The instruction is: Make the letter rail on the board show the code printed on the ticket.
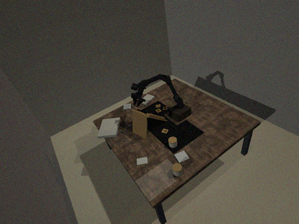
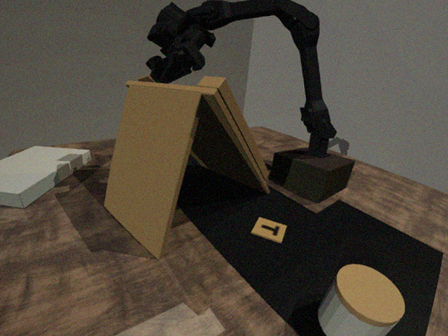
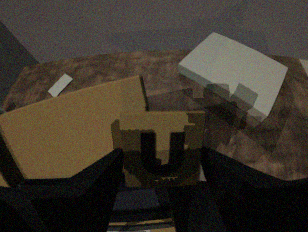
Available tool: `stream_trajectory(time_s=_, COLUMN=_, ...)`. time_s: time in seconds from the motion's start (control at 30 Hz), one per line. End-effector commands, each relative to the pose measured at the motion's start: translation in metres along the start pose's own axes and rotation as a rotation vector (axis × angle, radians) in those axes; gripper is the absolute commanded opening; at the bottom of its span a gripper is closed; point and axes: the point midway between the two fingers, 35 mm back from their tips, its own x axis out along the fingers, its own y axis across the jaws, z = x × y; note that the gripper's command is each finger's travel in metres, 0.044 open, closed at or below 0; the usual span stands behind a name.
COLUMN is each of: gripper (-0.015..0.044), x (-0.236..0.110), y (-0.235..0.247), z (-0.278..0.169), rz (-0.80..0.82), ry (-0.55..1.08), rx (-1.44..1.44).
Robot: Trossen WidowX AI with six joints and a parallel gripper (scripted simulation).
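Observation:
My gripper (image 1: 136,104) (image 2: 155,73) (image 3: 162,153) is shut on a tan letter tile marked U (image 3: 159,147). It holds the tile at the top edge of the tan A-frame board (image 1: 140,124) (image 2: 152,155) (image 3: 67,135), on the far side of the ridge in the exterior view, where only a corner of the tile (image 2: 144,79) shows. The rail (image 1: 156,117) (image 2: 235,122) runs along the board's sloping far face. A tile marked T (image 1: 164,131) (image 2: 269,229) lies flat on the black mat (image 1: 189,135) (image 2: 341,234). Three more tiles (image 1: 158,110) lie on the mat behind the board.
A flat white box (image 1: 108,127) (image 2: 22,174) (image 3: 232,71) lies left of the board. Two tan-lidded jars stand toward the front, one on the mat (image 1: 172,142) (image 2: 362,304) and one near the table edge (image 1: 177,169). White cards (image 1: 142,160) (image 1: 182,156) (image 1: 148,98) lie about. The arm's base (image 1: 181,112) (image 2: 313,172) stands right of the board.

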Motion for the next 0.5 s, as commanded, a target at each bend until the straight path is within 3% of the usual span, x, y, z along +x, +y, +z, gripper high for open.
stream_trajectory(time_s=0.0, gripper=0.0, x=-0.006, y=-0.03, z=-0.014, rz=-0.013, ry=0.002, rx=-0.061)
stream_trajectory(time_s=0.33, gripper=0.0, x=-0.024, y=-0.092, z=-0.052, rz=-0.041, ry=0.005, rx=-0.196)
stream_trajectory(time_s=0.47, gripper=0.0, x=-0.026, y=-0.096, z=-0.055, rz=-0.043, ry=0.005, rx=-0.205)
